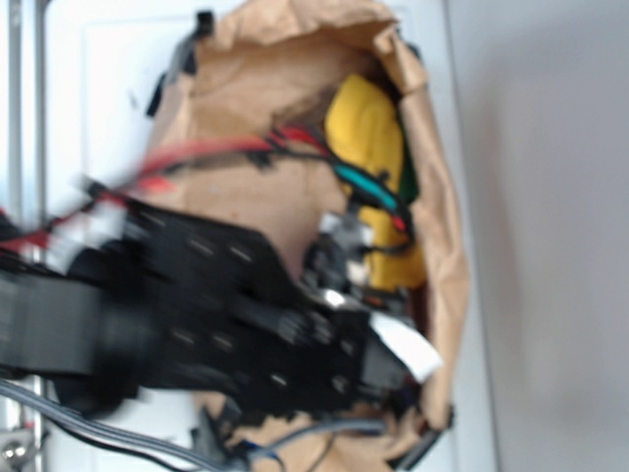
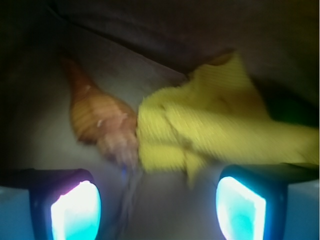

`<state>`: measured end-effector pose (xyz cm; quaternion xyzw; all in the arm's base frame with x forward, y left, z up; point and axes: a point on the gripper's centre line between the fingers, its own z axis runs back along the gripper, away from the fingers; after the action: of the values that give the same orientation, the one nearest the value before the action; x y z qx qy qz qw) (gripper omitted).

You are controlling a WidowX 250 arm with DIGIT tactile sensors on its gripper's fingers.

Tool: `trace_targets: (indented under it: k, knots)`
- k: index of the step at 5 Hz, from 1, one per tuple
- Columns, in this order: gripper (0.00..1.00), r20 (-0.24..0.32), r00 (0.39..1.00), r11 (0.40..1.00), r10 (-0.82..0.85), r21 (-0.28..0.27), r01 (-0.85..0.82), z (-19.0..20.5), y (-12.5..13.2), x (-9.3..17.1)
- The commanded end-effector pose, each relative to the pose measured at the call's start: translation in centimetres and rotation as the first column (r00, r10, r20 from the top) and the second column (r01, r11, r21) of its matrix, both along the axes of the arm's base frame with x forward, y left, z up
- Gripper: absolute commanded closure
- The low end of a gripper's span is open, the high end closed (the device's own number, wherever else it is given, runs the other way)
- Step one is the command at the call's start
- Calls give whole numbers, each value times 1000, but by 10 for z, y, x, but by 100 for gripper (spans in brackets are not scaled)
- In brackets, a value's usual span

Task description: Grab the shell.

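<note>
In the wrist view the orange-brown ridged shell (image 2: 97, 117) lies on the brown paper floor, its pointed tip toward the upper left. It touches the left edge of a crumpled yellow cloth (image 2: 215, 130). My gripper (image 2: 157, 207) is open, its two glowing pads at the bottom corners with nothing between them. The shell lies ahead of the gap, left of centre. In the exterior view the black arm reaches into the bag and my gripper (image 1: 344, 258) hangs beside the yellow cloth (image 1: 369, 138). The shell is hidden there.
A brown paper bag (image 1: 437, 197) with raised crumpled walls encloses the work area. Something dark green (image 1: 408, 182) shows beside the cloth against the bag's right wall. Red and teal cables (image 1: 285, 143) run across the bag. White surface surrounds the bag.
</note>
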<state>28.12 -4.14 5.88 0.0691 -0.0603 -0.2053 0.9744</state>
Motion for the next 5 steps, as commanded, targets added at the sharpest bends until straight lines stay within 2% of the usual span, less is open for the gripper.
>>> trace_targets:
  k: [1,2,3,4,5]
  knots:
    - [0,133,980,983,-150,-85,162,13,-29,15]
    - [0,181,966,979,-185,-54,198,13,-40,12]
    - [0,186,960,970,-210,-82,228,17,-45,11]
    - [0,184,956,968,-229,-64,245,9,-51,12]
    - [0,170,955,967,-245,-23,252,-7,-56,12]
